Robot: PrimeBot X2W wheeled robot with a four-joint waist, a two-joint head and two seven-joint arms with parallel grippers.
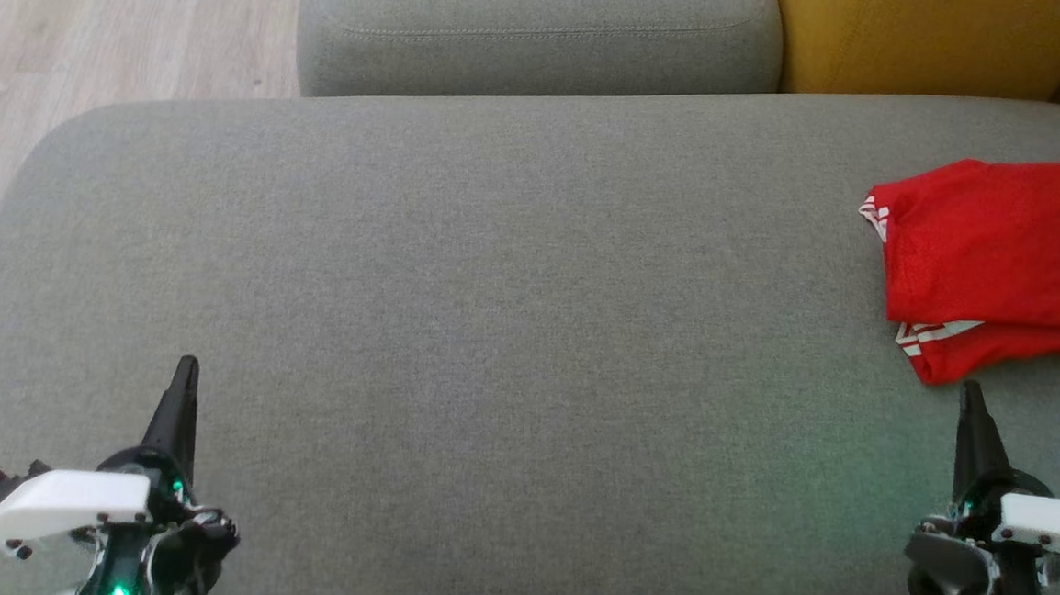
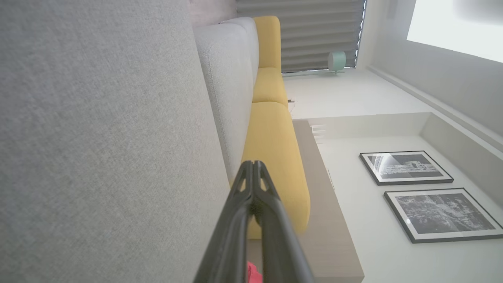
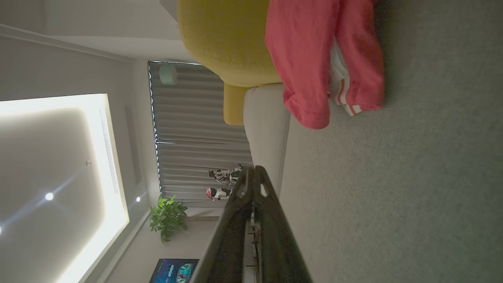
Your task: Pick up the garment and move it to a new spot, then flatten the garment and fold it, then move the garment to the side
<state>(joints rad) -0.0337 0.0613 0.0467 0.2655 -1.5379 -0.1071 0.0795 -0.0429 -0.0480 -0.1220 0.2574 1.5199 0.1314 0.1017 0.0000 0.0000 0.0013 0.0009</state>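
Observation:
The garment (image 1: 1001, 262) is red with white stripes and lies folded at the far right of the grey sofa seat (image 1: 510, 315). It also hangs at the top of the right wrist view, garment (image 3: 310, 59). My right gripper (image 1: 972, 391) is shut and empty, its tip just short of the garment's near edge. My left gripper (image 1: 187, 367) is shut and empty over the seat's near left part, far from the garment. In the wrist views the left gripper (image 2: 253, 164) and right gripper (image 3: 251, 169) each show fingers pressed together. A sliver of the red garment (image 2: 253, 274) peeks between the left fingers' bases.
A grey back cushion (image 1: 537, 31) and a yellow cushion (image 1: 932, 37) stand behind the seat. Wooden floor (image 1: 96, 23) lies beyond the seat's left edge. The wide middle of the seat is bare fabric.

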